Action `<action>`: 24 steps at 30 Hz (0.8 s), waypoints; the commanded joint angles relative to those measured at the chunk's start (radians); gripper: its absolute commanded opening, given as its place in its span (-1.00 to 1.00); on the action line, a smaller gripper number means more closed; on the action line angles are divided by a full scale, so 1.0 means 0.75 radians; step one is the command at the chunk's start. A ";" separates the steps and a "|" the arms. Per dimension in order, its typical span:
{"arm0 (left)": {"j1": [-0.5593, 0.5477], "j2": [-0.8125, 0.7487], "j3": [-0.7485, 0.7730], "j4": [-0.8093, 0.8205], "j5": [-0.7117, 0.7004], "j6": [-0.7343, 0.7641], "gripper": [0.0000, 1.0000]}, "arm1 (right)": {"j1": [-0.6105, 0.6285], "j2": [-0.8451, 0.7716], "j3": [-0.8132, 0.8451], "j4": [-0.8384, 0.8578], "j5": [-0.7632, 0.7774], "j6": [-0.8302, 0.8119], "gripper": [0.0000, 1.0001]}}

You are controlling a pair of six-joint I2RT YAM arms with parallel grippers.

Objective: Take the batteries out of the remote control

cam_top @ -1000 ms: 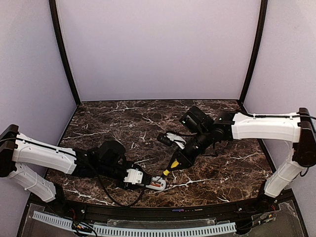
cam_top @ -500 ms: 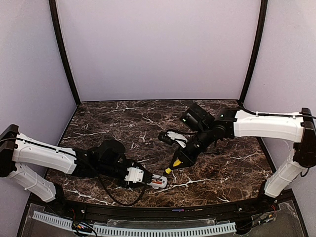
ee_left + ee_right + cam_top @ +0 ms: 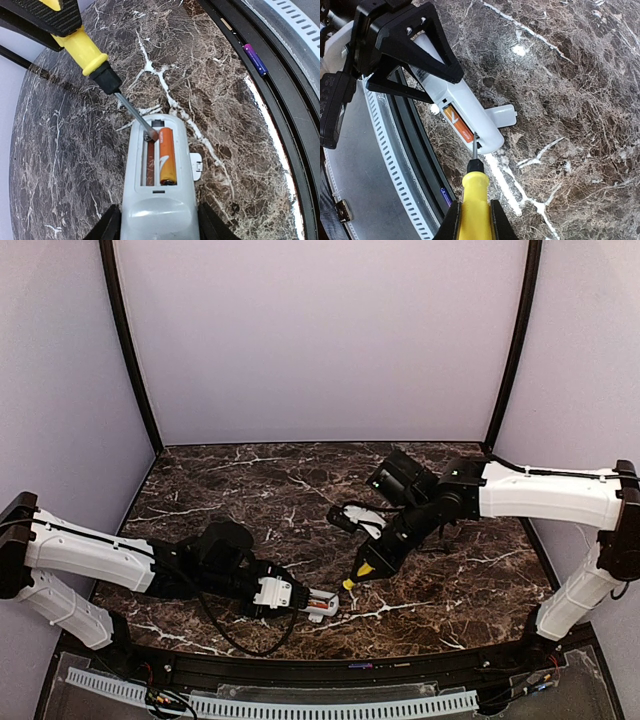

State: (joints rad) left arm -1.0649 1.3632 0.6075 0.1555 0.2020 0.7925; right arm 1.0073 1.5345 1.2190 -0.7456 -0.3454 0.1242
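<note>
My left gripper [image 3: 159,222] is shut on the white remote control [image 3: 157,200], back side up, low over the table near its front edge. The open recess holds one orange battery [image 3: 167,155] in the right slot. The left slot looks dark brown; I cannot tell what is in it. My right gripper [image 3: 476,220] is shut on the yellow-handled screwdriver [image 3: 476,195]. The screwdriver's metal tip [image 3: 150,134] rests in the far end of the left slot, beside the battery's end. In the top view the remote [image 3: 318,604] lies between the left gripper [image 3: 290,595] and the right gripper [image 3: 372,562].
A small white cover piece [image 3: 502,116] lies on the marble [image 3: 225,100] against the remote's side. A purple cylinder [image 3: 255,59] sits in the black rail along the table's front edge. Purple walls enclose the table.
The left gripper has kept the remote nearly in place. The right arm has shifted right and back with the screwdriver, whose tip stays at the remote's end.
</note>
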 commanded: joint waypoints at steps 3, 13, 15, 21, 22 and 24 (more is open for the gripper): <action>0.004 -0.033 0.062 0.121 -0.011 -0.001 -0.99 | 0.019 0.045 -0.029 -0.095 -0.002 0.065 -1.00; 0.003 0.029 0.069 0.198 -0.136 -0.030 -0.99 | 0.018 0.177 0.017 -0.064 0.007 0.260 -1.00; 0.004 0.030 0.069 0.196 -0.134 -0.033 -0.99 | 0.019 0.187 0.031 -0.057 0.005 0.274 -1.00; 0.004 0.042 0.070 0.180 -0.124 -0.025 -0.99 | 0.019 0.186 0.039 -0.042 -0.004 0.261 -1.00; 0.004 0.045 0.070 0.178 -0.122 -0.017 -0.99 | 0.019 0.183 0.036 -0.035 -0.002 0.247 -1.00; 0.004 0.050 0.068 0.173 -0.120 -0.014 -0.99 | 0.018 0.171 0.027 -0.024 0.002 0.207 -1.00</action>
State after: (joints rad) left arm -1.0672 1.4178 0.6075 0.1574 0.1295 0.7834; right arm 1.0077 1.6470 1.2499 -0.7071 -0.3389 0.3084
